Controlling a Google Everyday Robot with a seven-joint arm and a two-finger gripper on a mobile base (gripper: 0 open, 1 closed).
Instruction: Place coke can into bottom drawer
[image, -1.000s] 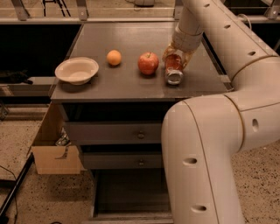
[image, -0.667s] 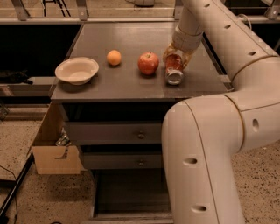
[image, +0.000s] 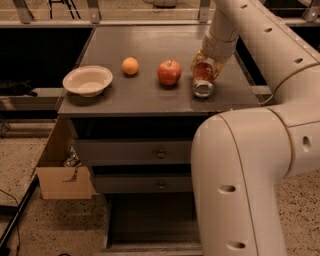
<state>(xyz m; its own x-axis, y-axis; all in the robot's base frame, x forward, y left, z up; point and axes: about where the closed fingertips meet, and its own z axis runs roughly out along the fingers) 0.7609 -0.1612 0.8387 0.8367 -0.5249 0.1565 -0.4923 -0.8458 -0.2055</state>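
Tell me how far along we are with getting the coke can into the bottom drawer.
Done: the bottom drawer is pulled open. In hand: the gripper is down at the coke can, which lies on the countertop beside the apple. Left: lift the can, carry it down, release it in the drawer.

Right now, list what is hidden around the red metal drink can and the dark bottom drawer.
Camera view:
- Red coke can: far end covered by the gripper, which sits beside the red apple.
- Dark bottom drawer: right part hidden behind the white robot arm.
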